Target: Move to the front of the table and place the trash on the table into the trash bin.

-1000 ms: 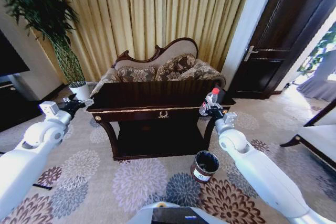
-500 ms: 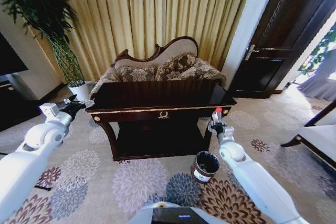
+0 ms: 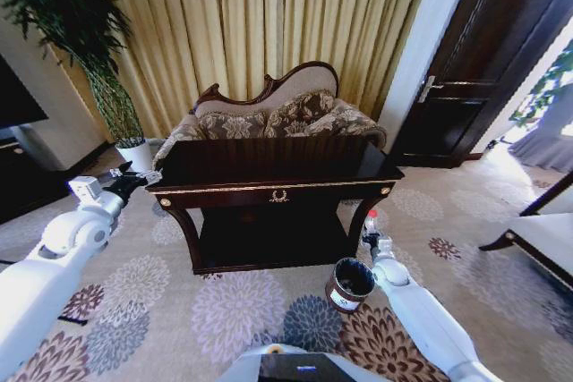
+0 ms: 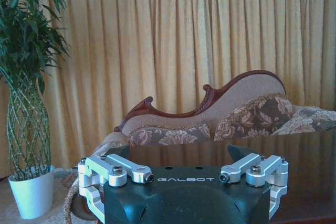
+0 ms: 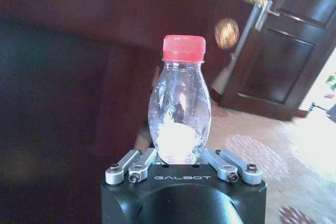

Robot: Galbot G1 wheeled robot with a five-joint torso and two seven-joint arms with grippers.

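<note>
Since the frame a second ago, your right gripper (image 3: 370, 237) has dropped from tabletop height at the table's (image 3: 269, 167) right front corner to below the top, beside the right front leg. It remains clamped on the bottle (image 5: 179, 114), red cap up, now just above and right of the bin (image 3: 348, 284) on the carpet. Your left gripper (image 3: 125, 181) has held position off the table's left end; from its wrist view you can tell it's open
</note>
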